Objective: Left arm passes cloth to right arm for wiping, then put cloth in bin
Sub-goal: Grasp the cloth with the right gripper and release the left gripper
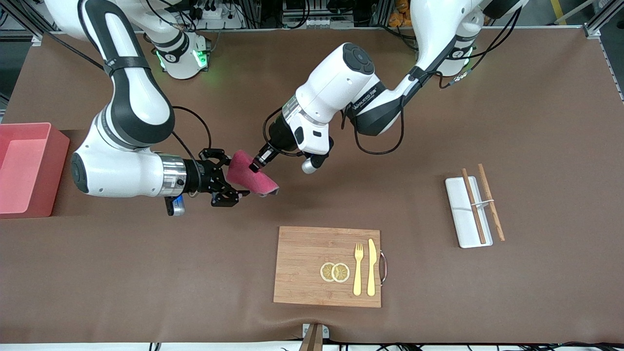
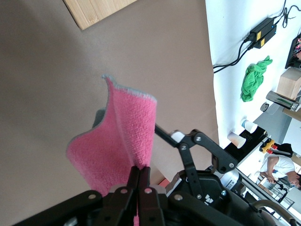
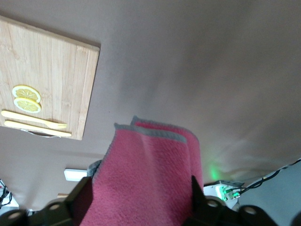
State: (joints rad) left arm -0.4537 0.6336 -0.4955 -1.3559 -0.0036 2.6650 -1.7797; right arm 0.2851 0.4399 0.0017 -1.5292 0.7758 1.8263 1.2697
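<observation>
I have both arms meeting in mid-air over bare brown table (image 1: pixel 536 122), between the bin (image 1: pixel 27 168) at the right arm's end and the bamboo cutting board (image 1: pixel 327 265), which lies nearer the front camera. The bin is well apart from the handover.

The cloth (image 1: pixel 249 175) hangs between the two grippers, off the table. The left gripper (image 1: pixel 257 162) is pinched tight on one edge; in the left wrist view its fingers (image 2: pixel 139 181) meet with pink terry caught between them. The right gripper (image 1: pixel 230 178) straddles the opposite end with its fingers (image 3: pixel 80 195) spread apart, the cloth lying between them, not yet clamped.

My worry is timing: if I release the left before the right has closed on enough fabric, the towel drops. Only a folded end sits in the right's reach, so a shallow bite could slip during wiping. Pulling apart while both grip would stretch or tear it loose.

The board's lemon slices (image 1: pixel 334 272), fork (image 1: pixel 358 268) and knife (image 1: pixel 372 267) sit close to any wiping sweep.
</observation>
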